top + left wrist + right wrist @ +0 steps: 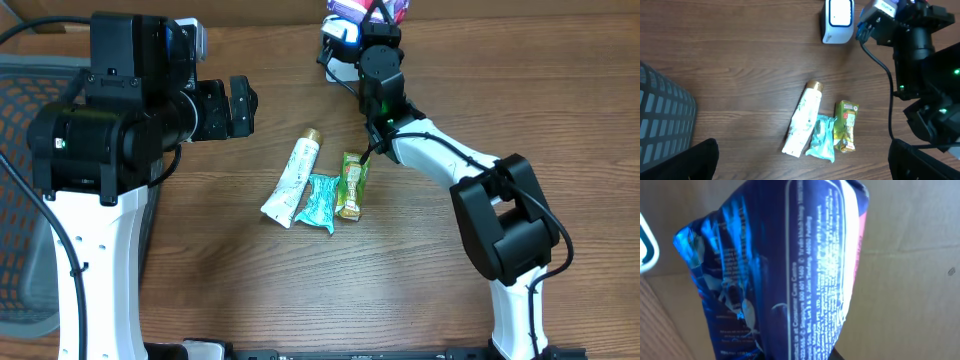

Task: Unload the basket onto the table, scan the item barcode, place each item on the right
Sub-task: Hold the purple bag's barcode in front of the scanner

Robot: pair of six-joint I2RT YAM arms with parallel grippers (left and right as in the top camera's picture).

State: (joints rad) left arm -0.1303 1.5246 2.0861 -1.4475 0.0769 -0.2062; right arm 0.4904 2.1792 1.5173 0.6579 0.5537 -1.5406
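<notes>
Right wrist: blue packet (790,270) in grip of right end effector (372,22); scanner (838,20) nearby

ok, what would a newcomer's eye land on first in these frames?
The blue packet fills the right wrist view, held in the right end effector at the table's far edge, next to the white scanner. Mid-table, a white tube, a teal packet and a green packet lie side by side.
</notes>
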